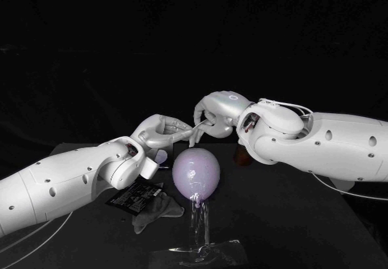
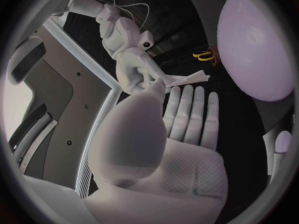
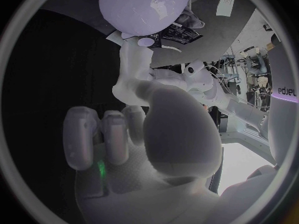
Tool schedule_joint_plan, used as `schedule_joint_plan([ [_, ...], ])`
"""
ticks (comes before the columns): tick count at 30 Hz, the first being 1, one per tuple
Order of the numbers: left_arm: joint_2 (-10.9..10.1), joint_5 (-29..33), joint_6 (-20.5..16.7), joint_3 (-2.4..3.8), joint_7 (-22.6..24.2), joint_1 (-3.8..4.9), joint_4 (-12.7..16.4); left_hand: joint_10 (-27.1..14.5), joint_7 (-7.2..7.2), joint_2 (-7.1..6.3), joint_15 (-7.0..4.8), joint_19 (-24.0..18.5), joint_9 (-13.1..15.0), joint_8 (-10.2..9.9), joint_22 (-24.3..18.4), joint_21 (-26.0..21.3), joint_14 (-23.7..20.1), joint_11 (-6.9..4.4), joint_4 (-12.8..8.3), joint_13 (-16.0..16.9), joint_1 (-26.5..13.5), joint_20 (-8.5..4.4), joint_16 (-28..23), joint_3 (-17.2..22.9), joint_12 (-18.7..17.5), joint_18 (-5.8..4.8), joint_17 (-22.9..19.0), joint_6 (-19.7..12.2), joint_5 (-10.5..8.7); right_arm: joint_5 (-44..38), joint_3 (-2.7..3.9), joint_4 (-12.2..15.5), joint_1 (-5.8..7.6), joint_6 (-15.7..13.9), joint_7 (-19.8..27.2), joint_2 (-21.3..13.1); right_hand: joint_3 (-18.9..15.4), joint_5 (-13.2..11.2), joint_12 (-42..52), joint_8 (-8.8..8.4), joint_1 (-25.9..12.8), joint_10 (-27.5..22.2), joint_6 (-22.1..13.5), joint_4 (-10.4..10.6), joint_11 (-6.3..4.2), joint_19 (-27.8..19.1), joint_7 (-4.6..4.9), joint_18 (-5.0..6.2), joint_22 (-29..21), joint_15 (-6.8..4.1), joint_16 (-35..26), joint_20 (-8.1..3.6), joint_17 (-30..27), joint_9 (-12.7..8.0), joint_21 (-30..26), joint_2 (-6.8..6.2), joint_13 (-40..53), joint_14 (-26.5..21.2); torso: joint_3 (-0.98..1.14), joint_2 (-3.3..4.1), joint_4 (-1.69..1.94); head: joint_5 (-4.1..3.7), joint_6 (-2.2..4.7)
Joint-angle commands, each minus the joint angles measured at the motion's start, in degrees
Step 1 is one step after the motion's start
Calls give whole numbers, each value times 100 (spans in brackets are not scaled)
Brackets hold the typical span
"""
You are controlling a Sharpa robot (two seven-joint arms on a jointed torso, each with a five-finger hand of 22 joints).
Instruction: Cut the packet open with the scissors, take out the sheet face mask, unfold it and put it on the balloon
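My 2 hands meet above the balloon (image 1: 197,172). My right hand (image 1: 217,119) pinches the folded sheet mask (image 2: 187,78). My left hand (image 1: 164,131) reaches it with fingers extended, and I cannot tell whether it grips. The balloon sits on a clear stand (image 1: 206,249) on the black table (image 1: 291,224). The packet (image 1: 133,196) lies left of it, and the yellow-handled scissors (image 2: 204,56) lie near it.

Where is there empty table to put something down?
The widest bare table lies between the balloon and the right arm. The balloon's other side is crowded: the black packet and a grey crumpled piece lie by the left arm, the clear stand in front. Above the balloon, left hand and right hand meet at a white sheet.
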Motion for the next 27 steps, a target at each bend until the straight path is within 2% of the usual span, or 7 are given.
schedule_joint_plan([
  [1,25,-23,-97,8,5,8,-5,62,12,-27,-8,63,-9,-28,4,-5,82,-6,3,6,96,-8,-16,26,-30,-17,15,46,-3,-104,5,24,6,33,33,-11,17,40,10,137,14,218,29,1,3,362,-1,-35,1329,-3,24,-21,1505,191,1,38,899,619,-1,-2,1,3,-3],
  [8,38,-421,-250,8,-3,7,-6,132,12,-85,-29,138,-11,-42,2,-12,187,-18,-10,10,244,-9,-15,54,-61,25,41,108,-2,-112,7,41,7,34,30,-20,17,40,10,137,14,218,29,1,3,362,-1,-35,1329,-3,24,-21,1505,191,1,38,899,619,-2,-3,6,7,-18],
  [15,31,-537,-259,8,9,5,7,325,-91,23,-101,201,20,22,-4,-35,349,-106,-12,13,489,-7,15,274,-57,60,85,295,1,-116,8,31,8,43,27,-16,17,40,10,137,14,218,29,1,3,362,-1,-35,1329,-3,24,-21,1505,191,1,38,899,619,-6,-1,5,12,-23],
  [22,9,-603,-220,8,-9,5,22,434,-116,-30,-127,246,35,48,-5,-50,426,-134,28,9,517,-6,16,371,-78,82,112,377,-1,-131,9,14,8,41,11,-12,25,40,19,142,7,223,29,-14,6,364,2,-36,1331,-1,24,-20,1505,191,8,42,904,619,-4,0,9,12,-38],
  [27,0,-623,-203,8,-24,4,24,489,-133,-22,-142,273,44,60,-5,-58,464,-152,41,7,523,-6,15,438,-92,93,127,418,0,-136,10,18,8,37,9,-14,25,40,19,142,7,223,29,-14,6,364,2,-36,1331,-1,24,-20,1505,191,8,42,904,619,-3,-3,4,15,-42],
])
